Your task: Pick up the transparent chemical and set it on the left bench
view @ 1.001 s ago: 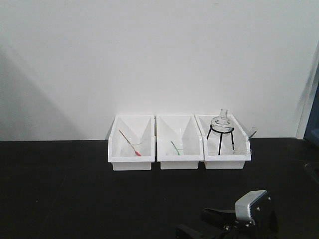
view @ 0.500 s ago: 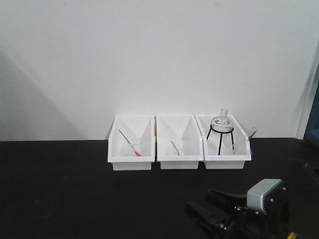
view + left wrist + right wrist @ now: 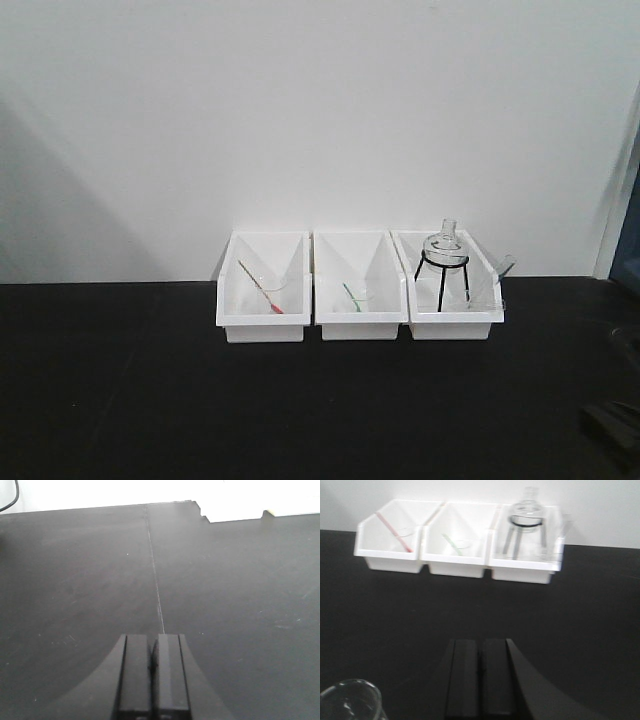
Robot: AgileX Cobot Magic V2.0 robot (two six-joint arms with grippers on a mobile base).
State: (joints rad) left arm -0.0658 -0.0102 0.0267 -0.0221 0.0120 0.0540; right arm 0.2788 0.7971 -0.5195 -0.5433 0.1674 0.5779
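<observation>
Left fingers [image 3: 154,672]: pressed together, holding nothing, low over bare black worktop [image 3: 75,580].
Right fingers [image 3: 481,680]: pressed together, holding nothing, pointing toward the far row of bins.
Glass beaker [image 3: 350,700]: clear rim at the near left corner of the right wrist view, just left of the right fingers; blurred, contents cannot be told.
Open room: wide bare worktop between the right fingers and the bins; a thin seam [image 3: 156,585] runs away from the left fingers to the far edge.
Far edge, left wrist view: worktop ends in a notched step [image 3: 200,511] against white.
Left bin [image 3: 262,288]: white, holds a red-tipped rod [image 3: 262,290] leaning in a small clear vessel.
Middle bin [image 3: 360,288]: white, touching its neighbours; green-tipped rod [image 3: 352,297] in a small clear vessel.
Right bin [image 3: 452,292]: white; black wire tripod [image 3: 441,277] bearing a transparent flask [image 3: 446,243] whose neck rises above the bin walls.
Backdrop: white wall [image 3: 300,110] directly behind the bins.
Front view, near right corner: dark shape [image 3: 612,425], too little shown to identify.
</observation>
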